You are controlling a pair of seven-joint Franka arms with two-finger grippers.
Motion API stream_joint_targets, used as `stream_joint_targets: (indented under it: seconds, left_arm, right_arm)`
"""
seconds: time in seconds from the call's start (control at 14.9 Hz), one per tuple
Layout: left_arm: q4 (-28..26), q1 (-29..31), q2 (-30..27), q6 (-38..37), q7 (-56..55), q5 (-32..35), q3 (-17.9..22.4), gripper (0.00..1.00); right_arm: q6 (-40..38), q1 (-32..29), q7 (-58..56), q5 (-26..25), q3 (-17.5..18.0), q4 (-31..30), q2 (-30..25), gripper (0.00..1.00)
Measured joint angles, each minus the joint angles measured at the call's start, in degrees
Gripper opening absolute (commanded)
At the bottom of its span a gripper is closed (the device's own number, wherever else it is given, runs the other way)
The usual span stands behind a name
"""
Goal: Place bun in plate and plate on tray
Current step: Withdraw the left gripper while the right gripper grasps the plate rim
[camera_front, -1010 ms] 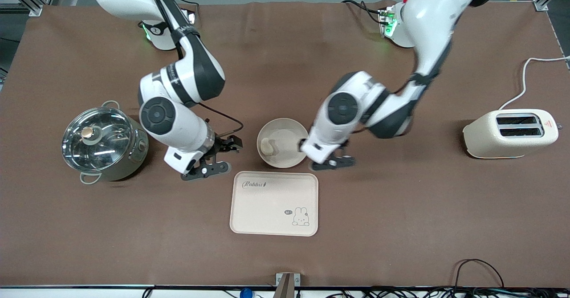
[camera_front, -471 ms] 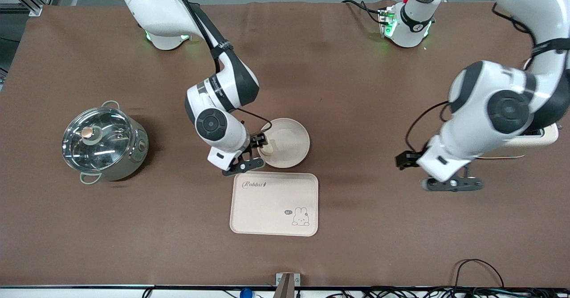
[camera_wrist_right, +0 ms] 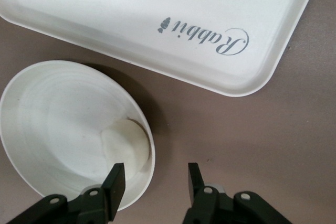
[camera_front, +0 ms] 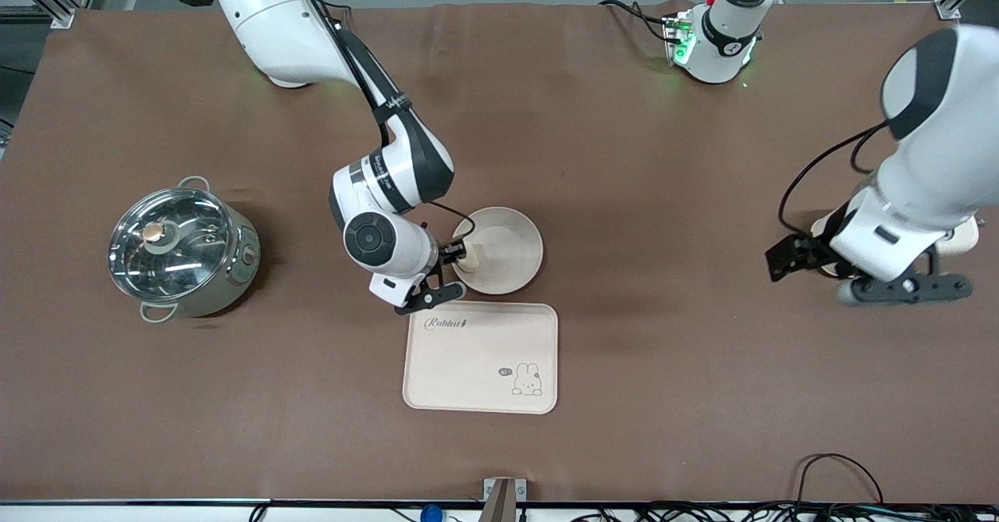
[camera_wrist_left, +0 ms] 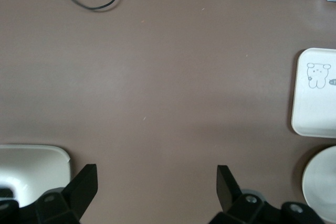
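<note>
You see the bun (camera_front: 467,257) lying in the plate (camera_front: 507,250), which sits on the worktop (camera_front: 624,155) just beside the tray (camera_front: 481,357), farther from the front camera. Your right pincer (camera_front: 446,272) is spread, straddling the plate's rim beside the bun. Your left pincer (camera_front: 866,272) hangs spread over bare worktop between the plate and the toaster (camera_front: 964,237).

Front view: right gripper (camera_front: 446,271) covers part of the bun (camera_front: 467,261) & plate (camera_front: 499,250) rim, so can't tell if fingers touch the rim. Left gripper (camera_front: 905,288) & arm hide most of the toaster (camera_front: 964,235); only slivers show. Left wrist view: tray (camera_wrist_left: 316,93) & plate (camera_wrist_left: 321,182) cut off by frame edge, toaster (camera_wrist_left: 32,169) partly cut off too. Right wrist view: tray (camera_wrist_right: 157,19) runs out of frame; bun (camera_wrist_right: 126,142) partly hidden by gripper finger.
</note>
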Motion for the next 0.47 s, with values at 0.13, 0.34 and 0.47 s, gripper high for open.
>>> stream_joint_targets:
  seconds: [0.13,0.34,0.47]
  left_arm:
    - [-0.02,0.40,-2.93,-3.41,0.01,-1.71,0.47,1.00]
    - [-0.12,-4.89,-7.70,-7.52,0.09,-6.01,7.83,1.00]
    - [-0.19,-13.44,-10.89,-9.33,1.84,-8.08,18.06,1.00]
  right_arm:
    - [-0.03,-0.10,-0.39,0.06,0.03,-0.01,0.68,0.55]
    - [0.39,-0.05,-0.60,0.17,0.51,-0.01,2.05,0.52]
    - [0.50,-0.01,-0.69,1.00,0.91,0.00,2.74,0.52]
